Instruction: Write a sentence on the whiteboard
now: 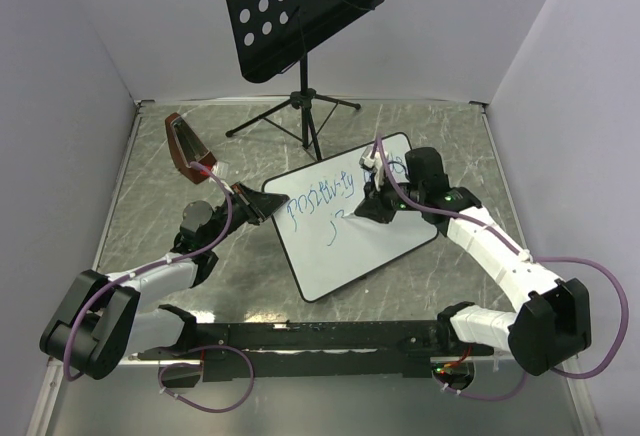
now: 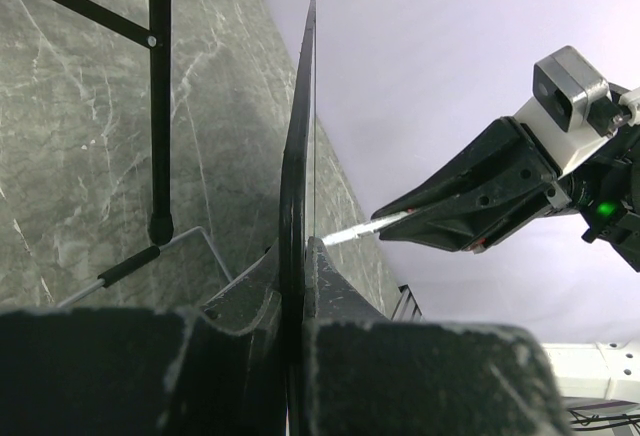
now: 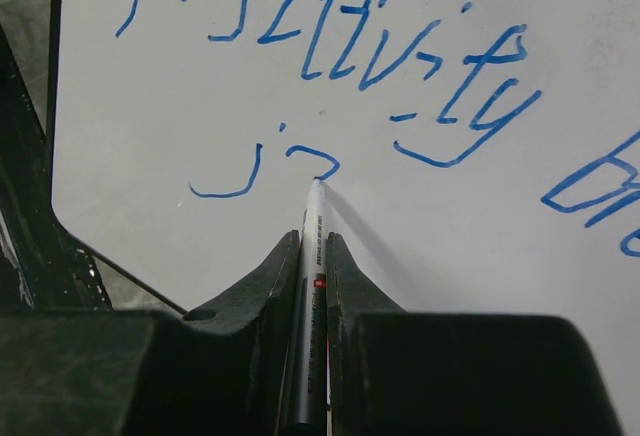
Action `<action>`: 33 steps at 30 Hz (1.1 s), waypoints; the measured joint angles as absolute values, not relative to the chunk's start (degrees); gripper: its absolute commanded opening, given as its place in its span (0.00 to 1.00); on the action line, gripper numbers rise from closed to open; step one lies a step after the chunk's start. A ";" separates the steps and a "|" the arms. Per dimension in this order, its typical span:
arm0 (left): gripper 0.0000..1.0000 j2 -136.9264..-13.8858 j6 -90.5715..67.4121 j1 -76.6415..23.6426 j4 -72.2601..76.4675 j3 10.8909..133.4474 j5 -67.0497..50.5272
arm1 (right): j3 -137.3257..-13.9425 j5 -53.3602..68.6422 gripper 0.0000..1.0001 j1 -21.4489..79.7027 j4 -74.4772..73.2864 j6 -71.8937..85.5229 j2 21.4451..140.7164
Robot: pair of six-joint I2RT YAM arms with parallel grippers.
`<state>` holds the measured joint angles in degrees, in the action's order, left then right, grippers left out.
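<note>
Left gripper (image 1: 262, 203): closed on the edge of the whiteboard (image 1: 355, 251).
Right gripper (image 3: 313, 241): holds a marker (image 3: 314, 214), tip touching the sentence (image 3: 350, 61), second line.

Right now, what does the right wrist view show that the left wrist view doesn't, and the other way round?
Only right wrist: the blue sentence face-on, "positivity" above a "j" and a partial stroke. Only left wrist: the left end effector clamping the whiteboard, seen edge-on, plus legs of the music stand. Both: the marker held in the right end effector, its tip at the board.
</note>
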<state>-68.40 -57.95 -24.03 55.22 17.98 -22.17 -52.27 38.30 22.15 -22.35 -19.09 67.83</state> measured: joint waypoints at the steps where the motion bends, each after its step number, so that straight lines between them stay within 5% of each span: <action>1: 0.01 -68.40 -57.95 -24.03 55.22 17.98 -22.17 | -52.25 38.46 0.00 22.50 -22.57 -19.18 67.83; 33: 0.01 -68.40 -57.80 -24.05 55.35 17.98 -22.28 | -56.75 43.24 0.00 20.21 -23.62 -19.35 65.80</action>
